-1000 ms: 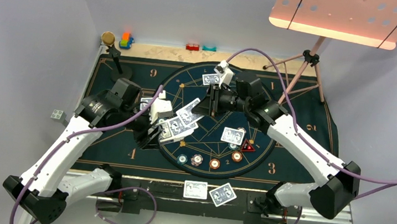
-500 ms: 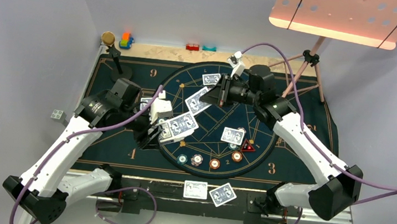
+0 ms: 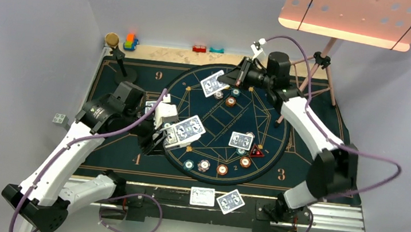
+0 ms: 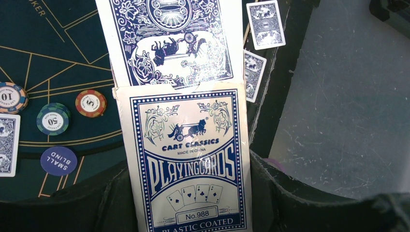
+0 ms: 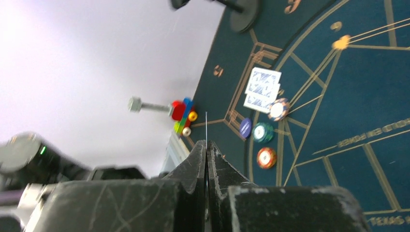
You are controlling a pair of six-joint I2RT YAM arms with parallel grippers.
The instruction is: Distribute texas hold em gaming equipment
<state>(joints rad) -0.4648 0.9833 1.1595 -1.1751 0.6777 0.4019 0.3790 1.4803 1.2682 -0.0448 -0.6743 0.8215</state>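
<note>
The dark poker mat [image 3: 147, 75] lay beneath both jaws. The left gripper [image 3: 161, 138] was clamped on a Cart Classics card box [image 4: 188, 164], with a loose card [image 4: 169, 38] protruding ahead. The right gripper [image 5: 207, 147] pinched a single playing card [image 3: 213, 83], with chips [image 3: 230, 101] just below its tips.

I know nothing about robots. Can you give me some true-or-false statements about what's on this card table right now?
1. The right tool pinches one playing card. True.
2. The left tool is empty. False: it holds a card box.
3. Off the mat lie two cards. True.
4. The red marker lies outside the mat. False: it is on the mat, beside a face-down card.
</note>
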